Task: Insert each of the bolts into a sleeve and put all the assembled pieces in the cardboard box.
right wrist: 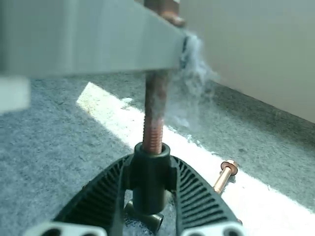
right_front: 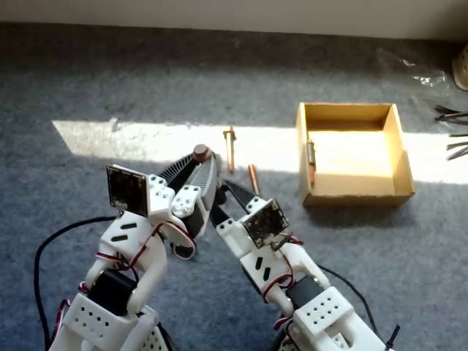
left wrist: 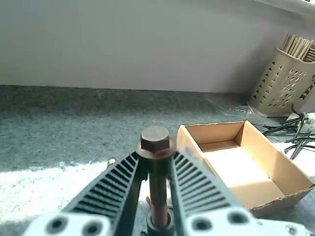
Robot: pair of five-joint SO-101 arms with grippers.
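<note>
From above, the two arms meet near the middle of the grey carpeted worktop. The left end effector is pinched on a bolt that stands head-up. The right end effector sits just beside it on the near right. Just beyond them a loose bolt lies in the strip of sunlight, and a second copper-coloured piece lies to its near right; I can't tell whether that one is a bolt or a sleeve. The cardboard box stands well to the right with one assembled piece lying along its left wall.

The left wrist view shows both ribbed fingers pressed against the bolt's shaft just under the head. The shaft runs down into the dark sleeve below. The box is open ahead on the right, with a beige caddy against the wall behind it.

The right wrist view shows that arm's end effector clamped around the sleeve, holding it upright. The threaded end of the bolt is entered at its mouth, with most of the shaft above it. The loose bolt lies on the sunlit carpet farther off.

This looks like the insertion step, partway through on this pair. The next move, as I judge it, calls for the bolt to be pushed straight down while it stays in line with the sleeve. One arm would then need to let go so the other can carry the piece right to the box. Any tilt would likely jam the threads at the rim.
</note>
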